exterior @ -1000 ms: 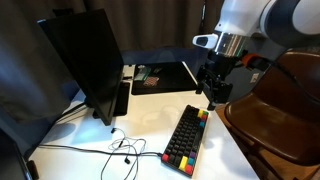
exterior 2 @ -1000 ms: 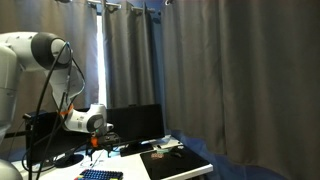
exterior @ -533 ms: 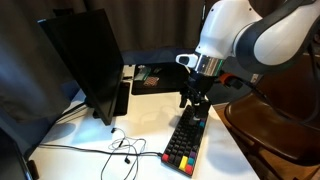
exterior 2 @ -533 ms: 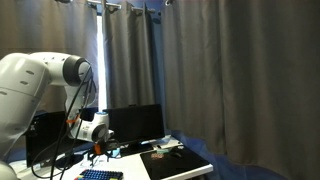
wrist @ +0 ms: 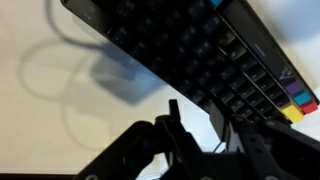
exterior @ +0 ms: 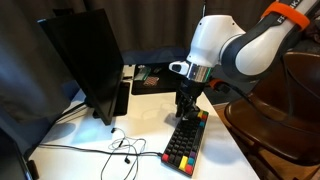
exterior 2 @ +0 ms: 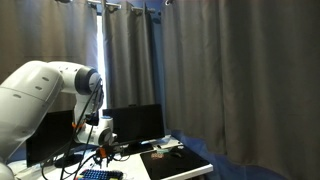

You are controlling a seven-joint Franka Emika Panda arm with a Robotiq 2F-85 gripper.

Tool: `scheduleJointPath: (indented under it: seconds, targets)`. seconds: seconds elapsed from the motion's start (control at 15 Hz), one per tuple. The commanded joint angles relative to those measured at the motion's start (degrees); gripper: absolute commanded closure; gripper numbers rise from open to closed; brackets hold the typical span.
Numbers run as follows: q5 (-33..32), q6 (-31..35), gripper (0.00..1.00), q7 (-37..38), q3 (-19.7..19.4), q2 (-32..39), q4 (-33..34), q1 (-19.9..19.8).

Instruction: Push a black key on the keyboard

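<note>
The keyboard [exterior: 187, 141] lies on the white table, with black keys in the middle and coloured keys along its edges. In the wrist view the keyboard [wrist: 200, 50] runs diagonally across the top, with coloured keys [wrist: 296, 101] at the right. My gripper [exterior: 185, 112] hangs just above the keyboard's far end, pointing down. From the wrist, the gripper [wrist: 196, 118] shows two dark fingers a small gap apart with nothing between them. One fingertip [wrist: 218, 108] is over the black keys; the other [wrist: 173, 106] is over the bare table. In an exterior view the gripper [exterior 2: 103, 156] sits low above the keyboard [exterior 2: 98, 174].
A dark monitor [exterior: 85, 65] stands to the left, with cables [exterior: 115, 150] trailing in front of it. A black desk mat [exterior: 165, 75] lies behind the keyboard. A brown chair [exterior: 272, 125] stands close on the right. Grey curtains [exterior 2: 230, 70] hang behind the table.
The arm has swung forward and down from beside the keyboard's far corner to over its far end. The jaws have narrowed from wide open to a small gap.
</note>
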Motion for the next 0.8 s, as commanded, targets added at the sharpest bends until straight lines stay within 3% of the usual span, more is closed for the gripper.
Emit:
scheduleJointPath:
  seconds: [0.0,0.13,0.73]
  targets:
    - [-2.06,0.43,0.92,0.42,1.79,2.74,2.01,-1.78]
    - [-1.21,-0.12,1.00,0.32,3.08,3.21,2.13,-2.93]
    - [0.11,-3.33,1.00,3.16,4.78,2.85,1.39,-5.29]
